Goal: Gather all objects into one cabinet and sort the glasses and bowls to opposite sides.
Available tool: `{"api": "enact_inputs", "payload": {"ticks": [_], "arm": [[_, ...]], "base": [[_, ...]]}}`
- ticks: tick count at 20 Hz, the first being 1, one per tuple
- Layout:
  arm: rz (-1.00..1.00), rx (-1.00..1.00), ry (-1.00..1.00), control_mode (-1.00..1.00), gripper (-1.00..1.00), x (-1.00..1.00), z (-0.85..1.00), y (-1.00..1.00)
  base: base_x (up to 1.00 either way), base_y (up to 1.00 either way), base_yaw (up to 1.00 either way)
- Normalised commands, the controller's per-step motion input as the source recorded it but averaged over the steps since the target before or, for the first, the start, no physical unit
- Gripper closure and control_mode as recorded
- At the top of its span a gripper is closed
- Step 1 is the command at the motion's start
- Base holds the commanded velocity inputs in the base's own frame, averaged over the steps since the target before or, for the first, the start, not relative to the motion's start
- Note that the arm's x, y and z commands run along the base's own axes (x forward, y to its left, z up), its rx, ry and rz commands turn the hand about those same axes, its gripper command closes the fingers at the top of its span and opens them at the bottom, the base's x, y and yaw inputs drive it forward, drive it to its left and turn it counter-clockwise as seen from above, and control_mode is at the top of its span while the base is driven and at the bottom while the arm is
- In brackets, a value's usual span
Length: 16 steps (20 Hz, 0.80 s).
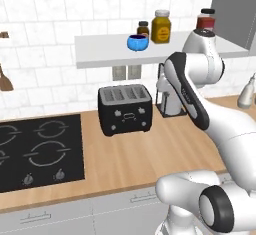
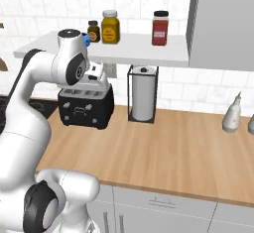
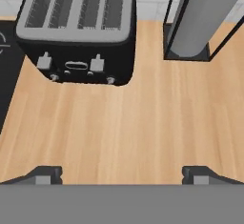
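Note:
The small blue bowl [image 1: 137, 42] stands on the pale-grey shelf board [image 1: 100, 53] of the open cabinet, left of three jars; in the right base view only a sliver of the blue bowl [image 2: 87, 39] shows behind my arm's joint. My gripper [image 3: 122, 172] hangs over the wooden counter in front of the toaster, pointing down. It is open, its fingertips [image 3: 45, 174] wide apart with nothing between them. The two red cups and the black bowl are out of view.
A black toaster [image 1: 125, 109] sits on the counter beside the stove top [image 1: 35, 151]. A paper towel holder [image 2: 144, 93] stands to its right, a spray bottle [image 2: 231, 113] further right. Brown, yellow [image 1: 161, 26] and red-filled [image 2: 160, 28] jars share the shelf.

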Motion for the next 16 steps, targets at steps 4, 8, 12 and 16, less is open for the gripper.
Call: {"api": "enact_inputs", "payload": {"ticks": [4, 8, 12, 16], "arm": [[0.00, 0.00, 0.00, 1.00, -1.00, 0.00, 0.00, 0.00], [0.00, 0.00, 0.00, 1.00, -1.00, 0.00, 0.00, 0.00], [0.01, 0.01, -0.15, -1.00, -1.00, -0.16, 0.10, 0.01], [0.00, 0.01, -0.35, -1.00, -1.00, -0.14, 0.49, 0.09]], "base": [[0.03, -0.26, 0.06], [0.00, 0.00, 0.01], [-0.01, 0.00, 0.00], [0.00, 0.00, 0.00]]}}
